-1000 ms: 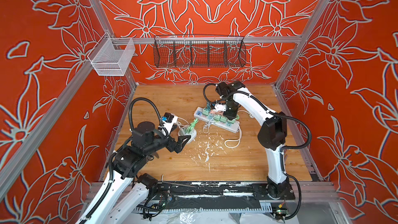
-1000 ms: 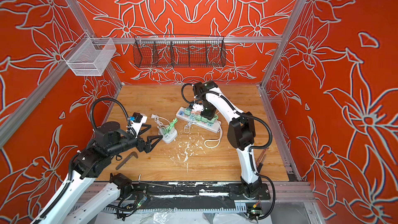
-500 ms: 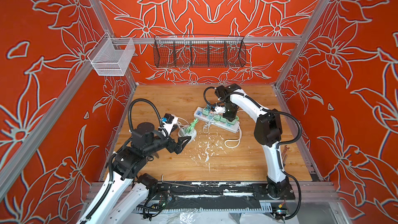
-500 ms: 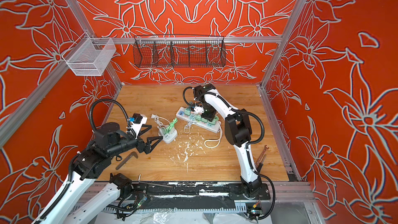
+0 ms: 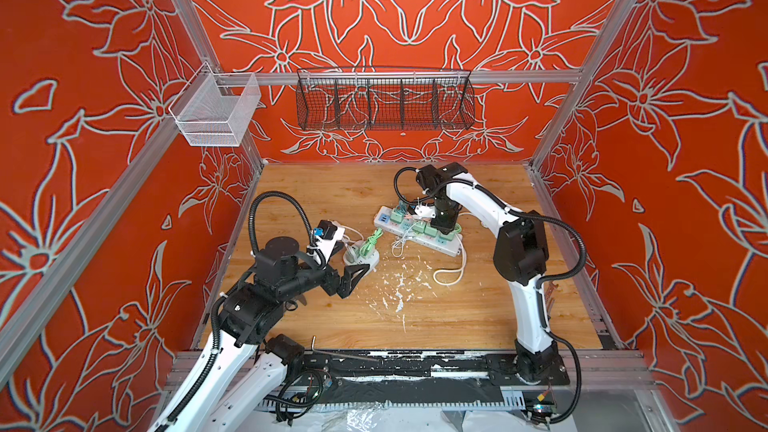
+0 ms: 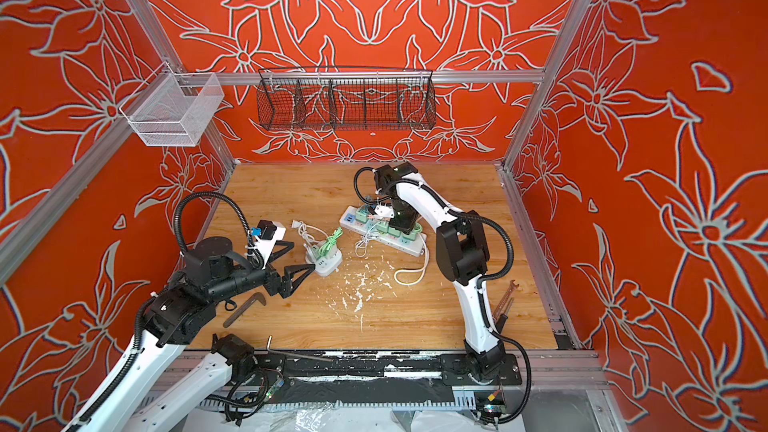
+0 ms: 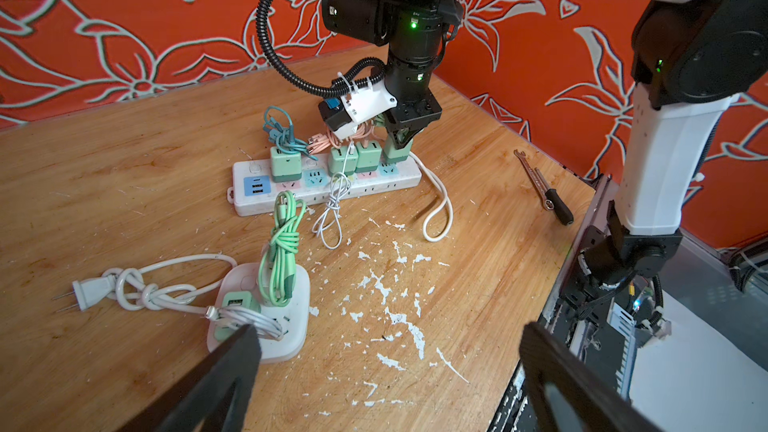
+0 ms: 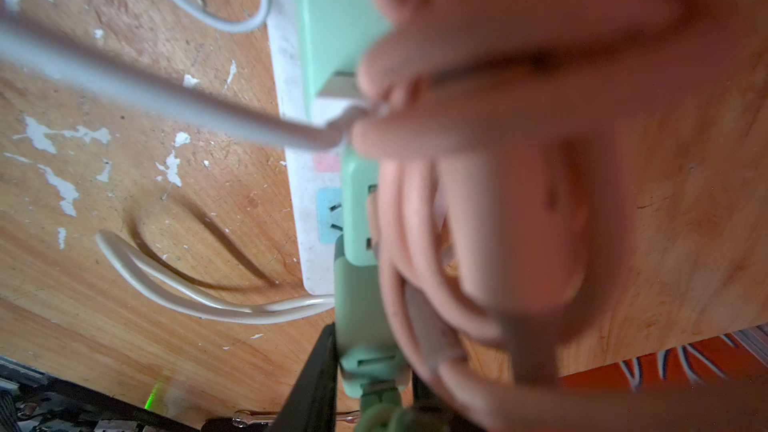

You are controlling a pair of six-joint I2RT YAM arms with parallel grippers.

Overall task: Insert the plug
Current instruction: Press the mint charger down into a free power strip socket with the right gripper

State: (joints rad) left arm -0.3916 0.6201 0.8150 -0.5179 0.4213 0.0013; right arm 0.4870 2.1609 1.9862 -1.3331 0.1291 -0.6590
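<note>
— Where's the green plug (image 7: 394, 154)?
— Clamped in the right gripper (image 7: 400, 141), directly under it, at the cord end of the power strip (image 7: 245, 201). In a top view that is 2 o'clock from the left gripper (image 5: 353, 280), which is spread wide and holds nothing.
— Prongs in?
— Cannot tell. The right wrist view shows black fingers (image 8: 316, 380) flanking the plug; in both top views the wrist covers most of it.
</note>
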